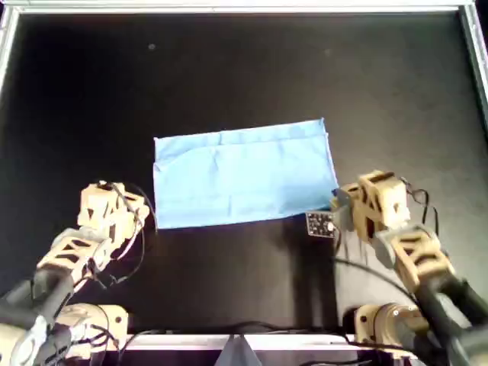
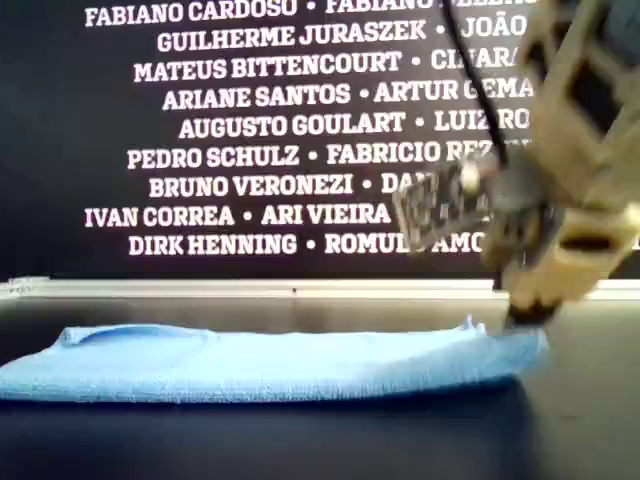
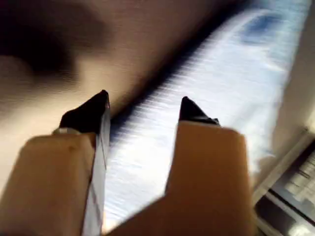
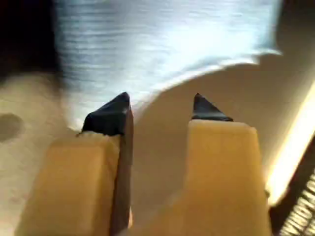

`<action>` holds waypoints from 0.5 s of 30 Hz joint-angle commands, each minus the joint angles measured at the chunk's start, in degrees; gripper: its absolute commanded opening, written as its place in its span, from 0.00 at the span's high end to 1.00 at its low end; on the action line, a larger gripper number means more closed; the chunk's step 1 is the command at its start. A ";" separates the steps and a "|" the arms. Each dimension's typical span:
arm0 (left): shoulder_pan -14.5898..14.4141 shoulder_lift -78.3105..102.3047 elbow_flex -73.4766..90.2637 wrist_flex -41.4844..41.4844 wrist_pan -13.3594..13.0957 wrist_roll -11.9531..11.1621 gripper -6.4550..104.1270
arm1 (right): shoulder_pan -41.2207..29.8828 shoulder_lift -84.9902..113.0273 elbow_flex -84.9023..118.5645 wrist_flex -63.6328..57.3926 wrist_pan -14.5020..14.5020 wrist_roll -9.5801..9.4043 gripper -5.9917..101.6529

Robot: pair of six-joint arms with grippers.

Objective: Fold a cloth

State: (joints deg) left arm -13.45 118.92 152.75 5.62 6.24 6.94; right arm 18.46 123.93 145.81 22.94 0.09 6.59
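The cloth point(image 1: 242, 177) likely handles light and limp (pinch its near corners). Left claw point(image 3: 142, 105) and right claw point(image 4: 160, 108) gape, empty.

Robotics lab/demo stand. Evidence: black matte table point(image 1: 244, 69) w/ aluminium frame rail point(image 1: 229, 8) round edges; two tan 3D-printed-look arms on bases at near edge, overhead view; black backdrop wall point(image 2: 60, 150) printed w/ white names list, exterior view.
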 commanded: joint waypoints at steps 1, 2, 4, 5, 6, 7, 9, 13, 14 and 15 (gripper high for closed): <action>0.88 9.49 -0.18 -0.09 -0.09 0.26 0.49 | -0.26 14.33 3.25 0.00 -0.26 -0.35 0.48; 0.97 12.57 0.88 -0.09 -0.09 0.35 0.49 | -0.26 17.40 4.66 0.00 0.09 -0.35 0.48; 1.32 19.60 3.69 -0.09 -0.09 0.35 0.49 | -0.79 22.41 7.47 0.09 0.44 -0.35 0.48; 1.32 23.20 5.45 -0.09 -0.09 0.35 0.49 | -1.05 24.43 8.70 0.09 0.44 -0.35 0.48; 1.41 27.07 7.38 -0.09 -0.09 0.35 0.49 | -1.14 26.19 10.02 0.09 0.44 -0.35 0.48; 1.41 30.85 9.58 -0.09 -0.09 0.35 0.49 | -1.14 27.77 11.60 0.18 0.53 -0.35 0.48; 1.49 38.41 14.06 -0.09 -0.09 0.35 0.49 | -1.23 30.32 15.03 0.18 0.53 -0.35 0.48; 1.58 49.31 20.65 0.44 -0.18 -0.35 0.49 | -1.23 36.12 19.07 0.18 0.53 -0.35 0.48; 1.67 50.10 20.83 1.14 -0.18 -0.35 0.49 | -1.23 37.79 19.69 0.18 0.62 -0.35 0.48; 1.67 50.98 20.74 2.20 -0.18 -0.26 0.49 | -1.41 39.64 20.57 0.18 0.62 -0.35 0.48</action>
State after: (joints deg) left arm -13.27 164.97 173.85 6.68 6.24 6.77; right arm 17.75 158.47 166.46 23.03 0.35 6.50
